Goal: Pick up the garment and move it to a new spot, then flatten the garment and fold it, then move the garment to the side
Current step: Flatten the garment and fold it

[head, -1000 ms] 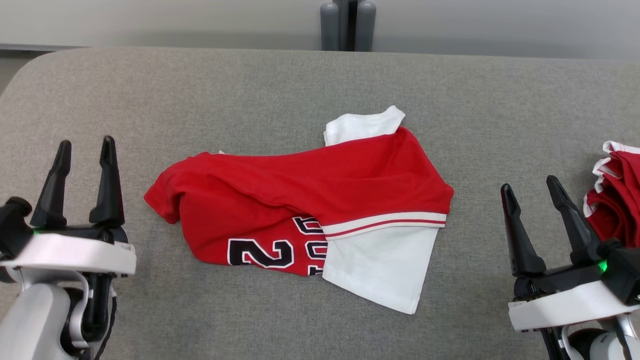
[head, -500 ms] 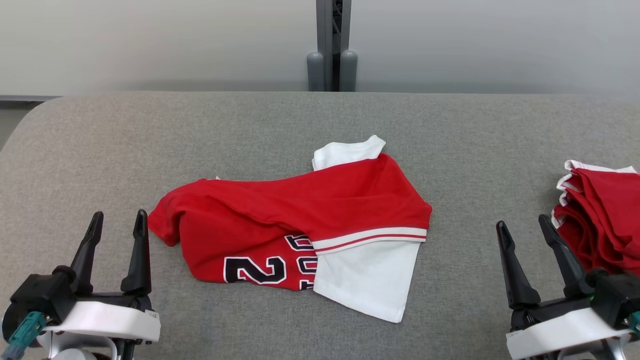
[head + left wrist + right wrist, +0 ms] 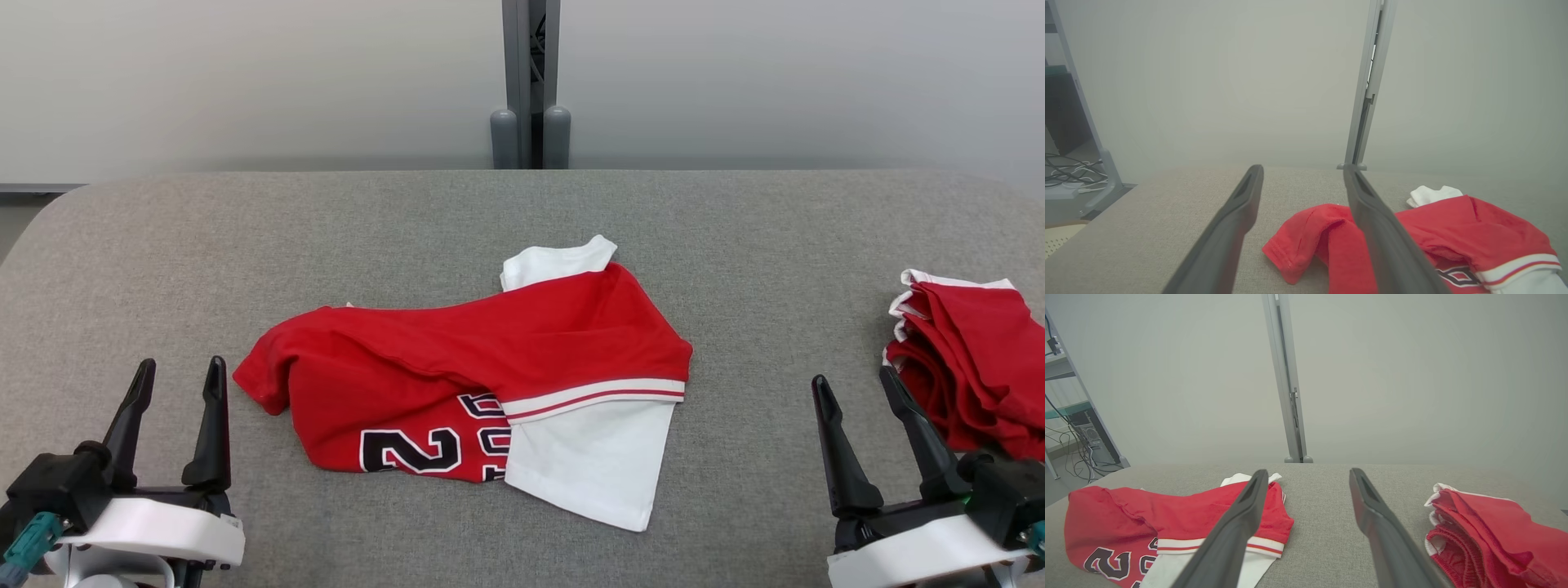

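The garment (image 3: 482, 367) lies crumpled in the middle of the grey table (image 3: 326, 237), red with white sleeve panels, a striped trim band and dark lettering along its near edge. It also shows in the left wrist view, garment (image 3: 1453, 232), and the right wrist view, garment (image 3: 1147, 522). My left gripper (image 3: 178, 374) stands open at the lower left, apart from the shirt's left end, nothing between its fingers. My right gripper (image 3: 853, 382) stands open at the lower right, well clear of the shirt's white sleeve.
A second pile of red cloth with white trim (image 3: 967, 359) lies at the table's right edge, close beside my right gripper, pile (image 3: 1486, 535). A grey post (image 3: 531, 82) rises behind the table's far edge. Bare grey table surrounds the shirt.
The head camera has tilted up, so the table and shirt sit lower in the picture. Both grippers stay open and sit lower, nearer the front edge; the shirt itself has not moved.
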You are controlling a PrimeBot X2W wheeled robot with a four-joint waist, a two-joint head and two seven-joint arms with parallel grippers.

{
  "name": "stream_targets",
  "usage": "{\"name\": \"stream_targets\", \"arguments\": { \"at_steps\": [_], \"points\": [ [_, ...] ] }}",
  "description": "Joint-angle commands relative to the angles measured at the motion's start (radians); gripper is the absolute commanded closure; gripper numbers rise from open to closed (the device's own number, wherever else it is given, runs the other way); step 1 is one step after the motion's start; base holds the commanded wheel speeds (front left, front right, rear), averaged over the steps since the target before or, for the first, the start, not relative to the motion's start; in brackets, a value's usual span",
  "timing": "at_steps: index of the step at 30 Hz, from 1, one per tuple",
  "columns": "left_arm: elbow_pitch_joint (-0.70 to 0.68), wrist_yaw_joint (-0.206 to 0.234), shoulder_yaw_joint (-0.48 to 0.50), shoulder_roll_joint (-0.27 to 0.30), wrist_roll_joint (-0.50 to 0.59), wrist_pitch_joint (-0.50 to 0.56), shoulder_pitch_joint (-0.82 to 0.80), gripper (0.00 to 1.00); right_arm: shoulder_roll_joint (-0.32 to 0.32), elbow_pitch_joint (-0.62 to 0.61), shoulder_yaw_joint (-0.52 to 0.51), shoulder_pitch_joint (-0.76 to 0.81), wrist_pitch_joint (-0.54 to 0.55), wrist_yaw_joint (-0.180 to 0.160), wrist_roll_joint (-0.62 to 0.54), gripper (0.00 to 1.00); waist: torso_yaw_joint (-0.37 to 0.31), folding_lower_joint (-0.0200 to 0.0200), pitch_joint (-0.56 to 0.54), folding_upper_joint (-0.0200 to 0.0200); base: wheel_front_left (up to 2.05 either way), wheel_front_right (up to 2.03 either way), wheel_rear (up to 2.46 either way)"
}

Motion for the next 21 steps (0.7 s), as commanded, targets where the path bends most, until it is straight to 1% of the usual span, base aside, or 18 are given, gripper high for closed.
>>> {"name": "stream_targets", "arguments": {
  "at_steps": [1, 10, 16, 19, 21],
  "points": [
    [0.005, -0.007, 0.006, -0.004, 0.010, -0.003, -0.010, 0.00, -0.006, 0.004, -0.003, 0.003, -0.007, 0.000, 0.004, 0.00, 0.000, 0.0000, 0.001, 0.0000, 0.00, 0.00, 0.00],
    [0.024, -0.032, 0.031, -0.021, 0.019, -0.003, -0.032, 0.00, -0.006, -0.007, -0.002, -0.005, 0.000, 0.000, 0.002, 0.00, 0.005, 0.0000, 0.010, 0.0000, 0.00, 0.00, 0.00],
    [0.025, -0.040, 0.043, -0.019, 0.029, -0.003, -0.045, 0.00, -0.006, -0.011, -0.001, -0.011, 0.000, 0.000, 0.001, 0.00, -0.001, 0.0000, 0.018, 0.0000, 0.00, 0.00, 0.00],
    [0.009, -0.043, 0.049, -0.006, 0.033, 0.002, -0.076, 0.00, -0.006, -0.020, -0.008, -0.016, -0.002, 0.000, 0.000, 0.00, 0.003, 0.0000, 0.033, 0.0000, 0.00, 0.00, 0.00],
    [-0.005, -0.053, 0.052, 0.015, 0.030, 0.022, -0.113, 0.00, -0.006, -0.026, -0.008, -0.017, 0.003, 0.000, -0.004, 0.00, 0.011, 0.0000, 0.043, 0.0000, 0.00, 0.00, 0.00]
  ]
}}
